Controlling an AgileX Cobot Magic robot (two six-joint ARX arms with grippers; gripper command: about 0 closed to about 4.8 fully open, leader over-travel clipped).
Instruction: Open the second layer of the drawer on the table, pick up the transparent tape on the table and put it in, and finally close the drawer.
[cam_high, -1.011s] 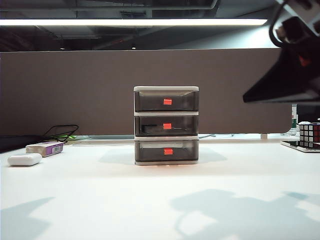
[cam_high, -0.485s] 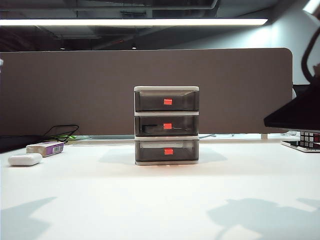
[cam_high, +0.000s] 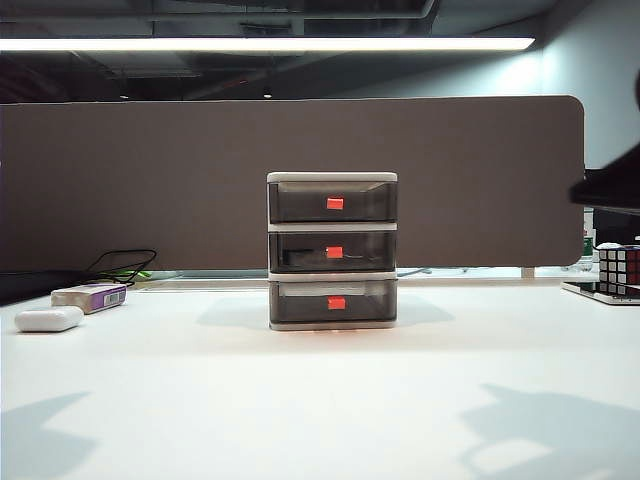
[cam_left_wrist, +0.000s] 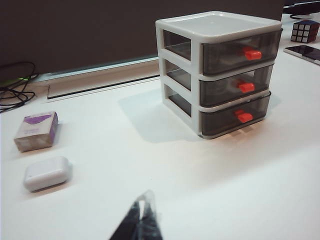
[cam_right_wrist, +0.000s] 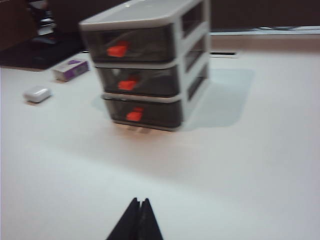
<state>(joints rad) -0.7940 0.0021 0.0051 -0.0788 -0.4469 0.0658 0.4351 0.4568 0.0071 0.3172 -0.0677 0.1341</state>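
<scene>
From the exterior view, the drawer (cam_high: 332, 251) stood mid-table (cam_high: 320, 400) with all three tiers pushed in, the second layer (cam_high: 333, 250) showing a dark shape inside, probably the transparent tape, while only a dark part of the right arm showed at the right edge. In the left wrist view, the left gripper (cam_left_wrist: 141, 222) hung above the table well short of the drawer, fingers pressed together and empty, with a purple-and-white box (cam_left_wrist: 36, 130) and a white oval case (cam_left_wrist: 47, 173) nearby. In the right wrist view, the right gripper (cam_right_wrist: 137, 222) likewise hovered clear of the drawer, its tips meeting, holding nothing.
</scene>
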